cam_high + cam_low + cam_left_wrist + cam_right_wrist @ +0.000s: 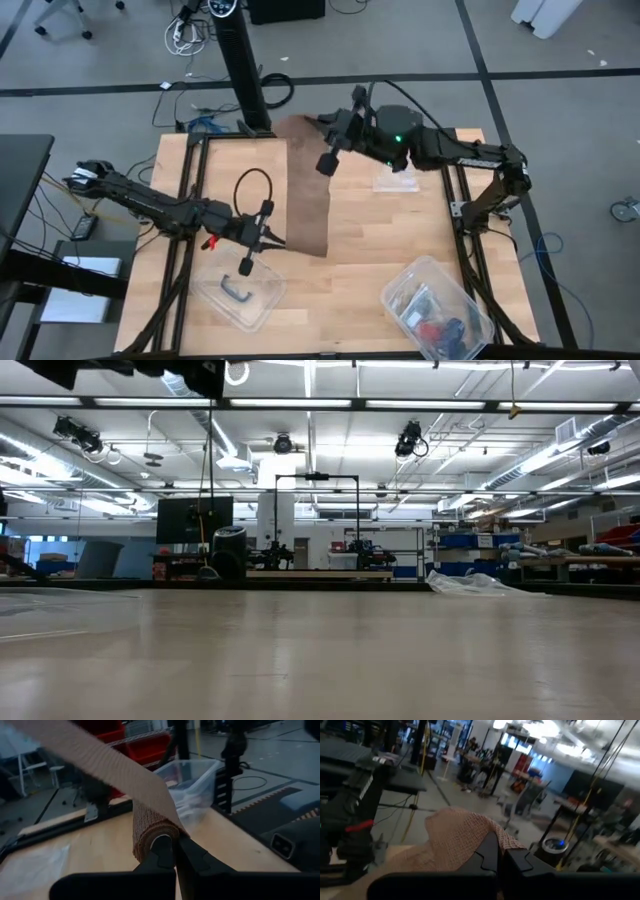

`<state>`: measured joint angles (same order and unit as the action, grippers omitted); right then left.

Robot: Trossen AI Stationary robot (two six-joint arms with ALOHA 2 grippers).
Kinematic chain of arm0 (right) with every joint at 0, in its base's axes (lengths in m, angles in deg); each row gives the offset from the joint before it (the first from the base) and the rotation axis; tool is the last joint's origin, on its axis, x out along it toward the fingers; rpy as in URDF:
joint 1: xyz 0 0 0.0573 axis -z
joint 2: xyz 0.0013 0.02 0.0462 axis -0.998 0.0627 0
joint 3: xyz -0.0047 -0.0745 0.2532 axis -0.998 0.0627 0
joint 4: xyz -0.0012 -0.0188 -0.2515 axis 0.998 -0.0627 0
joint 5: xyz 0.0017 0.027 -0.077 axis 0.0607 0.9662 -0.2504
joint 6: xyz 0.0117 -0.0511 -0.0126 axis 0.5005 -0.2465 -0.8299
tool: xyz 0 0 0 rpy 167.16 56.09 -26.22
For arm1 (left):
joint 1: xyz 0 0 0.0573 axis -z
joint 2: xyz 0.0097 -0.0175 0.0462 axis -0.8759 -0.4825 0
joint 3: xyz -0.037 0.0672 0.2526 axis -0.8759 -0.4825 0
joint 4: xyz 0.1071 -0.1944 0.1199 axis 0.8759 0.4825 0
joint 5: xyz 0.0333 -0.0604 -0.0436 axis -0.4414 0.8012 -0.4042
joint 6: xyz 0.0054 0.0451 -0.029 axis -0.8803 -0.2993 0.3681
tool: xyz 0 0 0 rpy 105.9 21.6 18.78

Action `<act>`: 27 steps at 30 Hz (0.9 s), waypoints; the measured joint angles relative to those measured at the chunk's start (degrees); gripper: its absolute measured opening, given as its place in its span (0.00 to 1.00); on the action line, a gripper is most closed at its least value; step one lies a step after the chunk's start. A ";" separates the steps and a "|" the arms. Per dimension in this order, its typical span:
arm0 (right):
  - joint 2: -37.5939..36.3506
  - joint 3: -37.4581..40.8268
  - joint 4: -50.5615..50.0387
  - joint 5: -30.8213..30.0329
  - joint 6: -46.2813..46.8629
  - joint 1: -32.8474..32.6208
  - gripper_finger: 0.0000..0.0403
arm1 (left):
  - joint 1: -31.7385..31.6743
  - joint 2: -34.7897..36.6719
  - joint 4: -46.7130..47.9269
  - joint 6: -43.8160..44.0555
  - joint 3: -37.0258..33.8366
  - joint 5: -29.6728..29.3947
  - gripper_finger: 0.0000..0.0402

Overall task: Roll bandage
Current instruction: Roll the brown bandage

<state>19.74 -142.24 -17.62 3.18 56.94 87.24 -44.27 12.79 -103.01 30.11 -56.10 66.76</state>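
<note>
The bandage [308, 195] is a brown mesh strip that stretches from the table's far side to its middle, held between my two grippers. Its near end is wound into a small roll [150, 827]. My left gripper [274, 240] is shut on that roll, which also shows at its fingertips in the left wrist view [175, 841]. My right gripper [318, 128] is shut on the strip's far end [462, 837]. The low view shows the table top with clear plastic items on it, and the room behind. My left gripper pinches the roll's end [161, 840] between its two fingertips, coming level from the table's left. The roll sticks out past the fingertips, and the strip [100, 755] runs straight and taut away from it. My right gripper pinches the strip's far end [495, 832] between its two fingers. The mesh cloth drapes over the fingertips, bunched in more than one layer. The exact place of contact is hidden under the cloth.
A clear plastic tub with a blue-grey handle piece [240, 295] stands near the left front. A clear bin of small items [435, 310] stands at the right front. A clear plastic bag [395, 180] lies under the right arm. Black frame rails [190, 200] run along both sides.
</note>
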 joint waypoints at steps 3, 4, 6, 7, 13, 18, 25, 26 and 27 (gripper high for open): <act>0.00 0.00 -4.01 3.06 3.93 2.31 0.00 | 2.17 0.00 0.86 -1.04 1.50 -1.40 0.00; 0.00 0.00 -5.77 4.37 4.91 2.98 0.00 | 2.89 0.00 1.38 -1.58 2.02 -1.80 0.00; 0.00 0.00 -9.75 6.66 6.69 4.29 0.00 | 4.19 0.00 2.66 -2.32 3.19 -2.06 0.00; 0.00 0.02 -11.64 7.35 7.61 4.87 0.00 | 4.72 0.00 3.63 -2.81 3.99 -2.12 0.00; 0.15 0.67 -19.07 9.74 11.04 7.29 0.00 | 7.99 0.00 7.54 -4.75 8.49 -2.20 0.00; 0.24 2.82 -19.15 10.10 15.35 7.63 0.00 | 9.41 0.00 7.80 -4.90 9.73 -2.35 0.00; 0.26 5.00 -18.73 9.18 21.22 7.92 0.09 | 10.45 0.00 7.23 -4.74 9.91 -2.45 0.00; 0.26 5.05 -18.79 8.88 21.19 7.92 0.12 | 10.57 0.00 7.01 -4.74 9.91 -2.53 0.00; 0.26 5.07 -18.88 8.73 21.22 7.92 0.15 | 10.68 0.00 6.74 -4.72 9.91 -2.51 0.00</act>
<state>20.00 -137.17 -36.50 11.91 78.15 95.16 -33.59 12.79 -96.27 25.39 -46.20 64.25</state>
